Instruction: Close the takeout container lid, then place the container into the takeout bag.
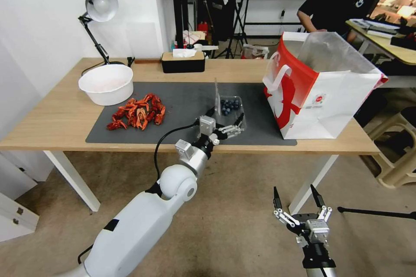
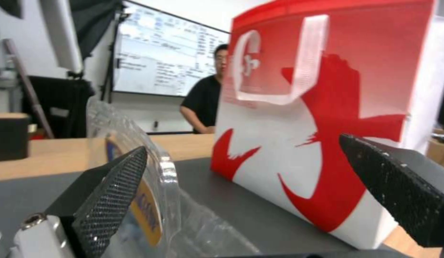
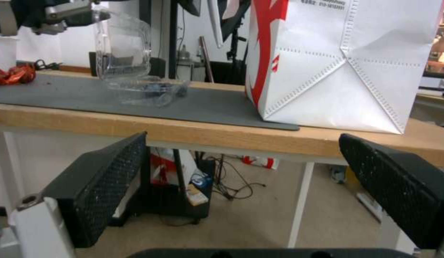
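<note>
L gripper (image 1: 227, 122) over the front of the grey mat (image 1: 182, 99), fingers spread wide, nothing held. It sits at the container (image 1: 229, 107): in the L wrist view 1 finger (image 2: 112, 200) is right up against the outer face of the lid (image 2: 136, 168), can't tell if touching; the other finger (image 2: 399, 186) is well apart, on the bag side.

Container is on the mat, mid-table, between the crayfish pile (image 1: 138, 117) and the bag (image 1: 316, 95). Lid open, standing roughly upright on the side away from the bag; tray half flat on the mat w/ blueberries (image 1: 229, 104) in it. Label on the lid partly visible in the L wrist view, text unreadable. R wrist view shows the lid (image 3: 122, 44) upright over the tray and L gripper up at its top edge.

Bag upright, mouth open, near the table's R end, partly on the mat edge. White handle (image 1: 277, 75) on the red side facing the container. Gap between bag and container.

R gripper (image 1: 299, 201) low, below and in front of the table edge, fingers wide apart, empty.

Also on the table (image 1: 56, 117): white bowl (image 1: 106, 83) back L, desk lamp (image 1: 97, 6) behind it, black tissue box (image 1: 183, 61) at back centre.
</note>
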### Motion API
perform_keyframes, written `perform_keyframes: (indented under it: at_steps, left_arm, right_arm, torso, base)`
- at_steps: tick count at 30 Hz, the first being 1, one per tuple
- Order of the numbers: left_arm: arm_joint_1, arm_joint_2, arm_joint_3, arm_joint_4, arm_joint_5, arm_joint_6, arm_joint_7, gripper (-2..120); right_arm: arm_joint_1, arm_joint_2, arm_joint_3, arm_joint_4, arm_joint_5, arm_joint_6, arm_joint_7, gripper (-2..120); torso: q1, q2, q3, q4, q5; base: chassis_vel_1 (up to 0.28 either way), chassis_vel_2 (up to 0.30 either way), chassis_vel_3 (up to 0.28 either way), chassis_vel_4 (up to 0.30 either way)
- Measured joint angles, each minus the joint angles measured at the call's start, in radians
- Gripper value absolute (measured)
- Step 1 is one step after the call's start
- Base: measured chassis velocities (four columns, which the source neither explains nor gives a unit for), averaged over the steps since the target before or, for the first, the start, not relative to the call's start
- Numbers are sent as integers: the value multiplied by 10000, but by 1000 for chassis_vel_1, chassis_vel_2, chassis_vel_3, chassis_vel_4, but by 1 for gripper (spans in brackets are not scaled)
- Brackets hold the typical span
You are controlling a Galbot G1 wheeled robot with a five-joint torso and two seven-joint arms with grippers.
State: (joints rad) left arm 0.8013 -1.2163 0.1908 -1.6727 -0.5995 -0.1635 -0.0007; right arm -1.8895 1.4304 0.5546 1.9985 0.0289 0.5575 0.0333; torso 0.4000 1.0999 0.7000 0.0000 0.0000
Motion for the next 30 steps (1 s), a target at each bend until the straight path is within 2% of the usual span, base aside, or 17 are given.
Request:
perform_keyframes:
  at_steps: [6, 14, 16, 17, 19, 20, 23, 27, 29, 30]
  left_arm:
    - [-490, -68, 439, 384, 36, -10, 283, 100]
    - [-1236, -319, 1422, 869, -560, 719, 151, 100]
    - [-1481, -466, 1690, 985, -1042, 1193, -285, 100]
    - [-1481, -466, 1690, 985, -1042, 1193, -285, 100]
    - [-1638, -603, 1697, 907, -1934, 1917, -1024, 100]
    - [-1638, -603, 1697, 907, -1934, 1917, -1024, 100]
    - [-1795, -719, 1420, 713, -3258, 2924, -2166, 100]
    - [-1835, -729, 1306, 639, -3708, 3229, -2508, 98]
    - [-1920, -744, 1057, 433, -4663, 3854, -3249, 86]
    - [-1920, -744, 1057, 433, -4663, 3854, -3249, 86]
  right_arm:
    - [13, -14, 12, -11, 10, -9, 26, 100]
    - [22, -45, 87, 5, 63, -28, 55, 100]
    - [22, -78, 117, 58, 120, -38, 57, 100]
    - [22, -78, 117, 58, 120, -38, 57, 100]
    - [23, -93, 134, 80, 153, -41, 56, 100]
    - [23, -93, 134, 80, 153, -41, 56, 100]
    - [37, -96, 143, 81, 202, -41, 55, 100]
    - [42, -105, 143, 92, 224, -42, 54, 100]
    - [73, -157, 147, 207, 331, -93, 47, 100]
    - [73, -157, 147, 207, 331, -93, 47, 100]
  torso:
    - [0, 0, 0, -1, 0]
    - [0, 0, 0, -1, 0]
    - [0, 0, 1, -1, 0]
    - [0, 0, 1, -1, 0]
    - [1, 0, 0, 0, 0]
    - [1, 0, 0, 0, 0]
    - [0, 0, 0, -1, 0]
    - [0, 0, 0, 0, 0]
    - [0, 0, 0, 0, 0]
    - [0, 0, 0, 0, 0]
  base:
    - [0, 0, 0, 0]
    - [0, 0, 0, 0]
    - [0, 0, 0, 0]
    - [0, 0, 0, 0]
    - [0, 0, 0, 0]
    - [0, 0, 0, 0]
    - [0, 0, 0, 0]
    - [0, 0, 0, 0]
    - [0, 0, 0, 0]
    - [0, 0, 0, 0]
